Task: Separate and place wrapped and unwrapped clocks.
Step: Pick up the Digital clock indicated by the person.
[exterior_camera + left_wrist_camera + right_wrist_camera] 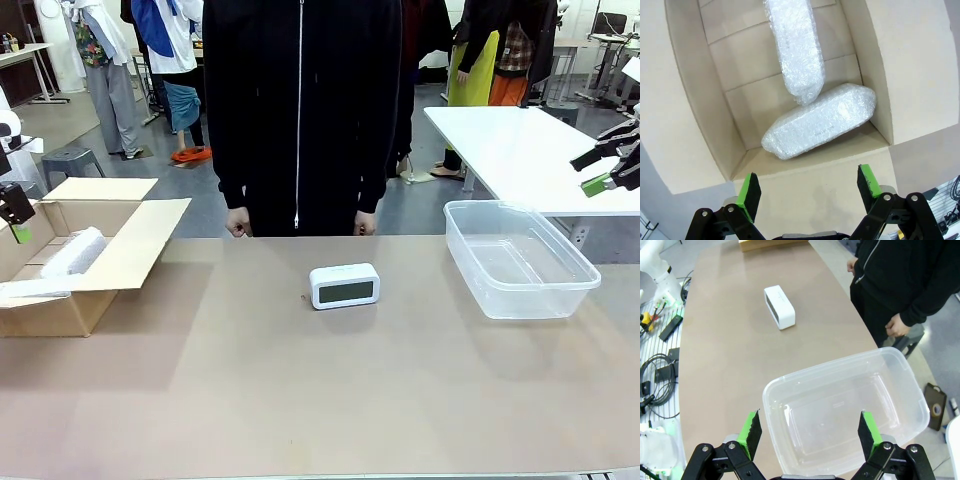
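A bare white clock with a grey screen stands at the middle of the brown table; the right wrist view shows the same clock far ahead. Two bubble-wrapped bundles lie inside the cardboard box at the left: one long bundle leans over a second bundle below it. My left gripper hangs open above the box, apart from both bundles, and its green-tipped end shows at the picture's left edge. My right gripper is open above the clear plastic tub, nothing between its fingers.
The clear tub stands empty at the table's right. A person in black stands at the far edge with both hands near the table. Box flaps spread over the table's left. A white table stands behind on the right.
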